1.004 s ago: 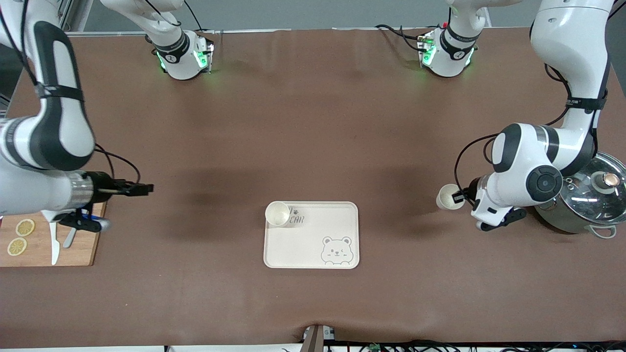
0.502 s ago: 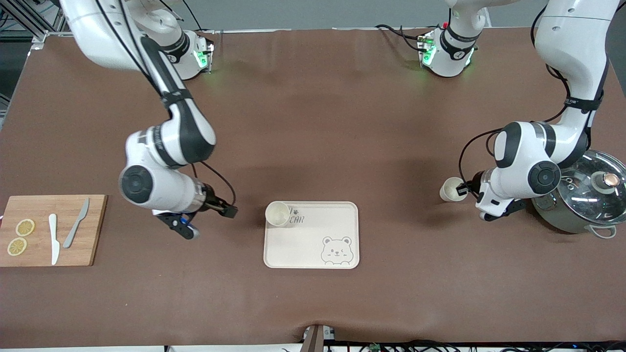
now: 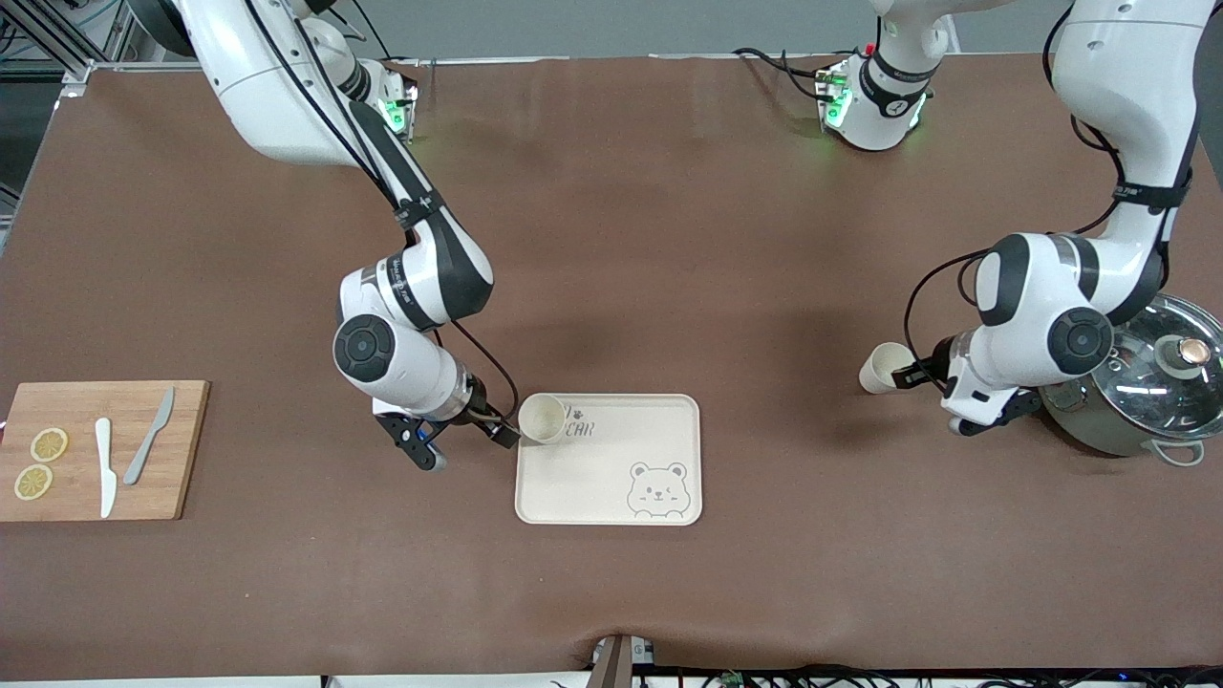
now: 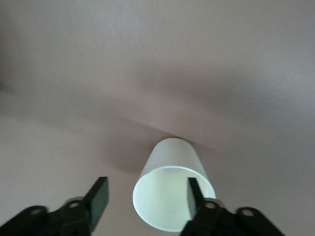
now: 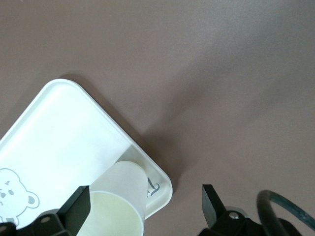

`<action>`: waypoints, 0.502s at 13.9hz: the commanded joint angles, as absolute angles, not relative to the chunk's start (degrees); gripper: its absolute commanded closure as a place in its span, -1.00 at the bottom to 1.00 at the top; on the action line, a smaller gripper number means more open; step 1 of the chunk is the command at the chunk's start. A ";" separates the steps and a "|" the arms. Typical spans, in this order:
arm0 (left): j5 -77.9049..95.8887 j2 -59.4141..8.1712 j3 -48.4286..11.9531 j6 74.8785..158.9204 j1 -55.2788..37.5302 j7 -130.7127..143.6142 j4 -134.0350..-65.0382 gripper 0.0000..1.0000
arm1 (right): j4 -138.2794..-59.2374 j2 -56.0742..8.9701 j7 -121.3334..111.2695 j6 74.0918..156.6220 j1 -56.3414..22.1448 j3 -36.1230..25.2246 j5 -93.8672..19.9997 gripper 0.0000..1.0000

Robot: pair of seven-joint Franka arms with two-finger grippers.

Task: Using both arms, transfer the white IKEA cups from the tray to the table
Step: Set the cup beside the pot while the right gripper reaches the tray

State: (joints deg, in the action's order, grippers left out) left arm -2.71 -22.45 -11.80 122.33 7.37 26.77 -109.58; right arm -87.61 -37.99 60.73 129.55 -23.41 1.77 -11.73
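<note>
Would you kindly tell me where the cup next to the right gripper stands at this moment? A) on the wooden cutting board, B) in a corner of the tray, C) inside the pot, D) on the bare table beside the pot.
B: the cup stands in the tray corner farther from the front camera, toward the right arm's end, with the open right gripper beside it.

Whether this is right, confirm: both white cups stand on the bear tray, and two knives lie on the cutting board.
Only one white cup stands on the tray, by the right end effector; the other cup is off it, at the left end effector. The front view shows this.
</note>
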 commanded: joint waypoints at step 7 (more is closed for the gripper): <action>-1.84 -17.40 -11.78 104.34 9.22 16.19 -91.69 -1.00 | -87.10 -41.22 62.31 131.48 -26.54 1.32 -12.22 0.44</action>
